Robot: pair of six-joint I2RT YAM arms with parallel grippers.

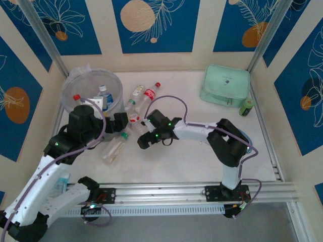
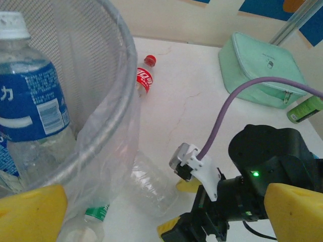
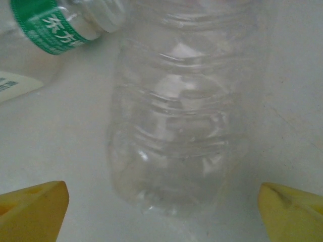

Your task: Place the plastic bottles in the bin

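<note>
Right jaws: stood wide and held nothing, one yellow tip on either side of the unlabelled bottle (image 3: 171,116), neither touching it.
Unlabelled bottle: clear, lay on the worktop (image 3: 292,101) between the right jaws.
Green-banded bottle (image 3: 60,25): beyond the right jaws toward their left tip, just beside the unlabelled bottle.
Left jaws: spread wide and empty.
Bin (image 2: 121,101): ahead of the left jaws, its bag-lined rim near their left tip, with a blue-labelled bottle (image 2: 35,111) inside.
Red-capped bottle (image 2: 144,80): on the worktop beyond the left jaws, just outside the bin.
</note>
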